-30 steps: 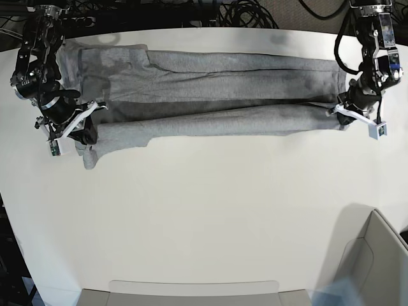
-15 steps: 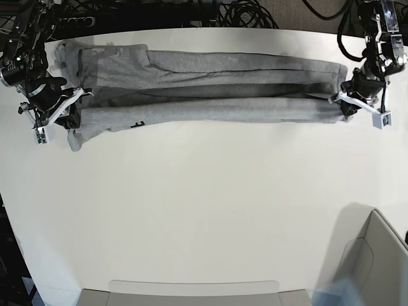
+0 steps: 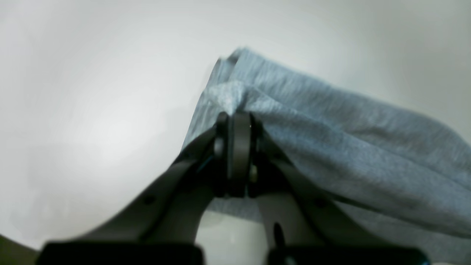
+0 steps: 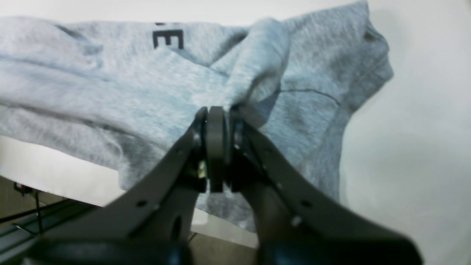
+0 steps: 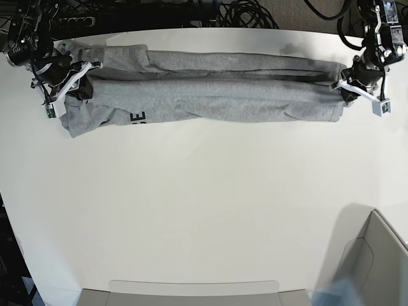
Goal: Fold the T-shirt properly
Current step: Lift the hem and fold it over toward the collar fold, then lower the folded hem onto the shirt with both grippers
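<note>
The heather-grey T-shirt lies as a long folded band across the far side of the white table, with black lettering showing near its left end. My right gripper, at the base view's left, is shut on a bunch of the shirt's fabric; a black letter shows beyond it. My left gripper, at the base view's right, is shut on the shirt's other end, holding its edge well above the table.
The white table stretches toward the near side. A grey bin stands at the near right corner and a flat grey tray edge at the near middle. Black cables lie behind the far edge.
Both grippers have carried the near fold of the shirt toward the table's far edge and still hold it up over the far part. The lettering near the left end now shows more.
</note>
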Tool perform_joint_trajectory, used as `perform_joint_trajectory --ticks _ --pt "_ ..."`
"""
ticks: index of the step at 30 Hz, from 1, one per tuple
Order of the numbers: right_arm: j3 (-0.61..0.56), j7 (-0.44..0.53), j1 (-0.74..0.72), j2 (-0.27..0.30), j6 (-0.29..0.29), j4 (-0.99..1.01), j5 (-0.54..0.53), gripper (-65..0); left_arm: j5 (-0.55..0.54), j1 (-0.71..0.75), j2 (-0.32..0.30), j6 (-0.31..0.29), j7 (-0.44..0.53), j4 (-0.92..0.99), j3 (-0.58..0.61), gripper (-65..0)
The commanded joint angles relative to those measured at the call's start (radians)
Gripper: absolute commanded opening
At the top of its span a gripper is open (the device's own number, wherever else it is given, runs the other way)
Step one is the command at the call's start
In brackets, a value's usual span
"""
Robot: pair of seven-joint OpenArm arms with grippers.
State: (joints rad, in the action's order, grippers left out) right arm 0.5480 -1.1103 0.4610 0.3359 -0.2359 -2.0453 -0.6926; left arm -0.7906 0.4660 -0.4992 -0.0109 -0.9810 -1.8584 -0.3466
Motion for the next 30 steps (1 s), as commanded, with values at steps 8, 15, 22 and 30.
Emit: perform_joint_trajectory --ticks 8,15,22,30 --pt "0.005 0.019 0.025 -0.053 0.0 -0.018 0.104 -65.0 0.003 0.014 -0.016 0.006 0.03 -0.007 0.06 -65.0" --pt "0.005 0.081 0.034 -0.073 0.002 -0.018 0.156 -55.7 0.003 0.015 -0.016 0.013 0.033 -0.03 0.053 -48.6" --pt "0.004 0.088 0.032 -0.067 0.002 -0.016 0.156 -45.2 0.003 0.021 -0.022 0.015 0.053 -0.054 0.059 -44.6" --pt "0.004 0.088 0.025 -0.065 0.002 -0.013 0.156 -45.2 0.003 -0.011 -0.025 0.007 0.09 0.118 0.07 -44.5"
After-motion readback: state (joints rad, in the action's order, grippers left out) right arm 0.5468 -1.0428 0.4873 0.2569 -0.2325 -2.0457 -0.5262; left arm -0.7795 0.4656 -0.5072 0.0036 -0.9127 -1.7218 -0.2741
